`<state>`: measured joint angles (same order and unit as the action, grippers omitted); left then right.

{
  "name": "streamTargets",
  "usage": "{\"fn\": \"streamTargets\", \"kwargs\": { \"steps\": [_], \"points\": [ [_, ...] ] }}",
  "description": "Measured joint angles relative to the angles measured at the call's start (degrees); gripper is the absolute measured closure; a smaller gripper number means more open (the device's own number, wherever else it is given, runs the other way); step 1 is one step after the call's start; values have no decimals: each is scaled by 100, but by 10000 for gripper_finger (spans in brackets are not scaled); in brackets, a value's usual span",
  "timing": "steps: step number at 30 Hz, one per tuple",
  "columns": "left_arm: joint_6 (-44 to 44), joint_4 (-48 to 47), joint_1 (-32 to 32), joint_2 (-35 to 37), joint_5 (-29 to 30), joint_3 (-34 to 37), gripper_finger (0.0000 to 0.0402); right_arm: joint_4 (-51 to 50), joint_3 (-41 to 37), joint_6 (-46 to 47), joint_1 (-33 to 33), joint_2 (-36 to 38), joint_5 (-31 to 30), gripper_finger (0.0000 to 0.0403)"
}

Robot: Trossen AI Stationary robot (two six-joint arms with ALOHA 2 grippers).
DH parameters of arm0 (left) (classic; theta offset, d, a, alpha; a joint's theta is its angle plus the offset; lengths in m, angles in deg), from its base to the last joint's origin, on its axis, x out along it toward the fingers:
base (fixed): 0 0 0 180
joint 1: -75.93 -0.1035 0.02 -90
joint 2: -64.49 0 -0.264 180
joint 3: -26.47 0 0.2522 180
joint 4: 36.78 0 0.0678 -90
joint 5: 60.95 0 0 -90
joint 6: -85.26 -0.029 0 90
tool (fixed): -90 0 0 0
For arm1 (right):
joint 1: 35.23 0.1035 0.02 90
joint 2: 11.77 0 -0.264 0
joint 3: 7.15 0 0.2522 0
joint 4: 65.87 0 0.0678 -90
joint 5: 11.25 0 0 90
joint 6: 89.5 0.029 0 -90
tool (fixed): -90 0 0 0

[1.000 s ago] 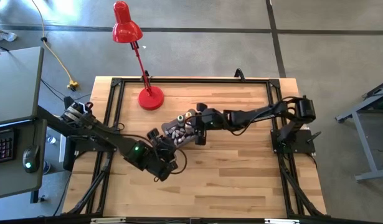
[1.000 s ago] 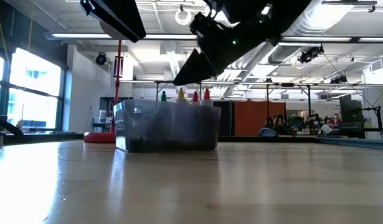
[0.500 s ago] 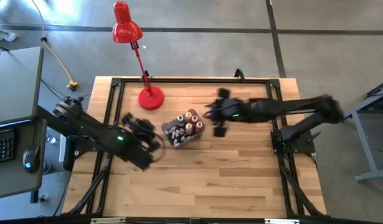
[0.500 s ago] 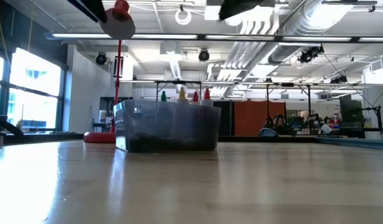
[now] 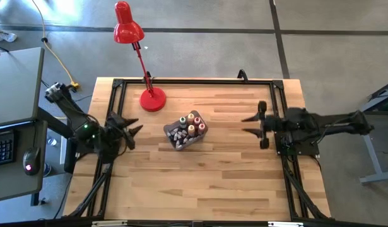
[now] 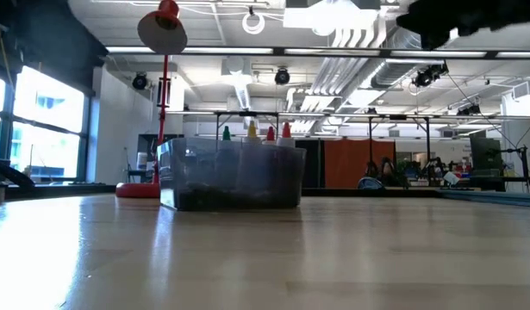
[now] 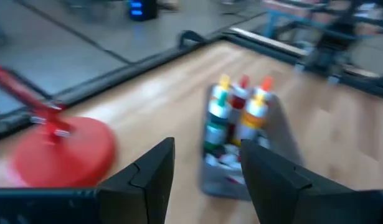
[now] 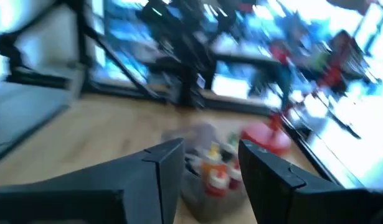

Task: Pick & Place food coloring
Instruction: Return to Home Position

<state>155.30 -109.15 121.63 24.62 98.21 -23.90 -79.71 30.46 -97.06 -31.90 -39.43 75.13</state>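
Both arms have pulled back. A second ago you had both grippers crowded over the bin (image 5: 172, 132) at mid-table. Half a second ago they had cleared it, one on each side. Now the left gripper (image 5: 132, 133) sits at the table's left edge and the right gripper (image 5: 247, 125) near the right edge, by its base. From above, the food coloring (image 5: 190, 125) is now uncovered. Low view: the dark mass above the bin is gone — only a bit of each arm (image 6: 458, 17) is left in the top corners.
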Motion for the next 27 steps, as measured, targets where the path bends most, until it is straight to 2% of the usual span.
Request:
{"fn": "streamTargets", "kwargs": {
  "steps": [4,7,12,14,17,20,23,27],
  "points": [
    [-1831,2140,128,872,-186,1074,222,958,-1035,-140,-13,1005,234,258],
    [-3231,3637,75,1414,-608,1673,222,1091,-1463,-143,-45,1625,270,257],
    [-5606,5628,-351,2063,-2008,2436,222,862,-1786,-147,-66,2440,318,258],
    [-6249,5894,-657,2284,-2420,2618,222,635,-1894,-166,-66,2681,318,258],
    [-6920,5804,-1135,2768,-2897,2746,222,535,-1916,-382,-66,2754,416,257],
    [-7542,5861,-1583,3416,-3796,2787,222,545,-1903,-495,-68,2747,583,258],
    [-7883,5759,-1964,4005,-4625,2914,222,462,-1906,-487,-66,2754,738,257],
    [-7850,5681,-2393,3934,-4959,2991,222,329,-1914,-315,-66,2709,534,257]
  ]
}}
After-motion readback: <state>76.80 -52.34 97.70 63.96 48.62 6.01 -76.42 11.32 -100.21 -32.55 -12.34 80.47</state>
